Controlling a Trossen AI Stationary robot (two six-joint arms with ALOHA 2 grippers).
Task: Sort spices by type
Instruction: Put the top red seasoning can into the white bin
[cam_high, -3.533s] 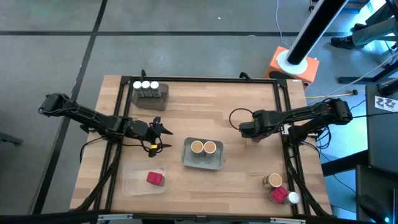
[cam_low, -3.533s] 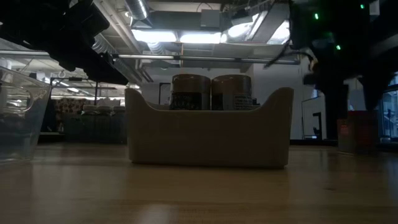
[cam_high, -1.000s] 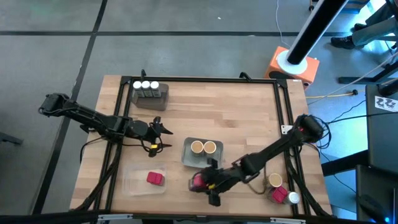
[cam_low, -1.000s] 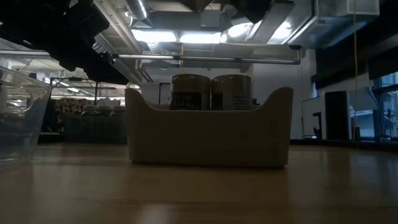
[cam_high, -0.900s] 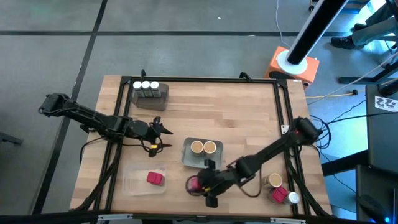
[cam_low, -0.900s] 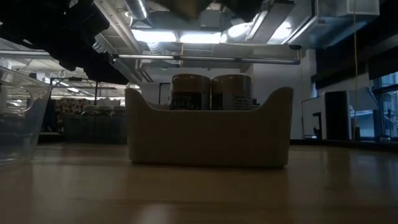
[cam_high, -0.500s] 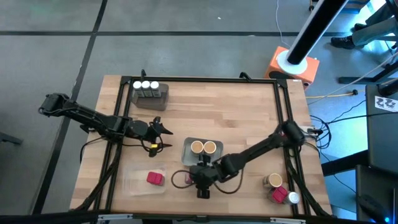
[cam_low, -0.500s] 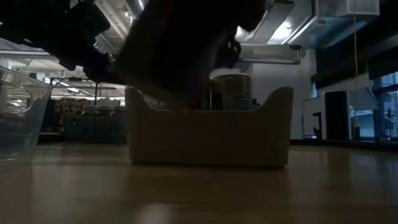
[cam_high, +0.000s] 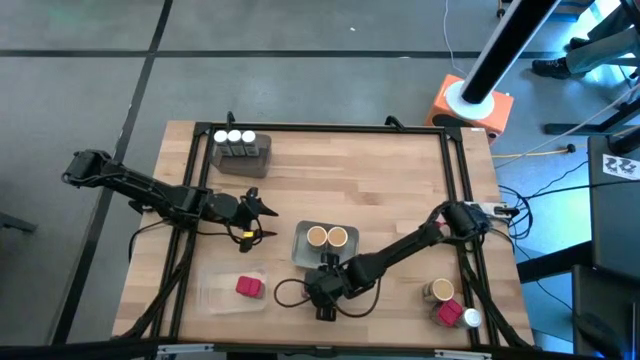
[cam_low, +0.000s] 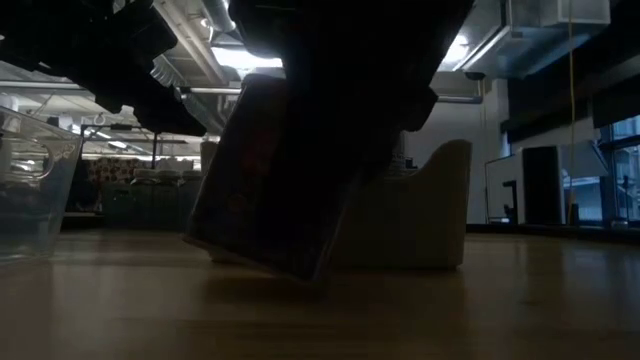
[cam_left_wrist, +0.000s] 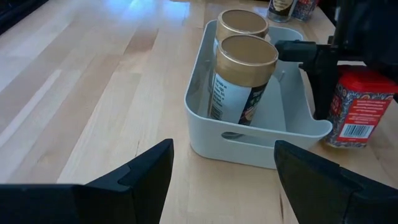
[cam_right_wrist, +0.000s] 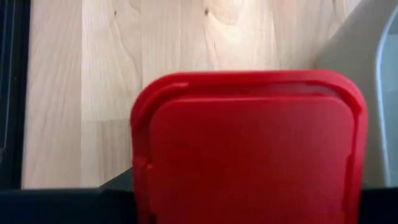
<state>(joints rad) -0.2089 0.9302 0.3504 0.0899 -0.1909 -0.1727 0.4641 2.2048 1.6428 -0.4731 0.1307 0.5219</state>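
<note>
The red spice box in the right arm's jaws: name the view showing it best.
Left wrist view: the red spice box shows its label and barcode beside the grey tray. Right wrist shows only its lid, low view a dark silhouette, high view almost nothing.

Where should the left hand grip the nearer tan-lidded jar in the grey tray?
Probably from above, fingers closing on the tan-lidded jar just below its lid. It stands upright, the grey tray walls cover its lower body, and the second jar touches one side, so close across the free sides.

Hidden behind the dark tilted red box (cam_low: 275, 190) in the low view: most of the grey tray (cam_low: 425, 215) and its jars.
</note>
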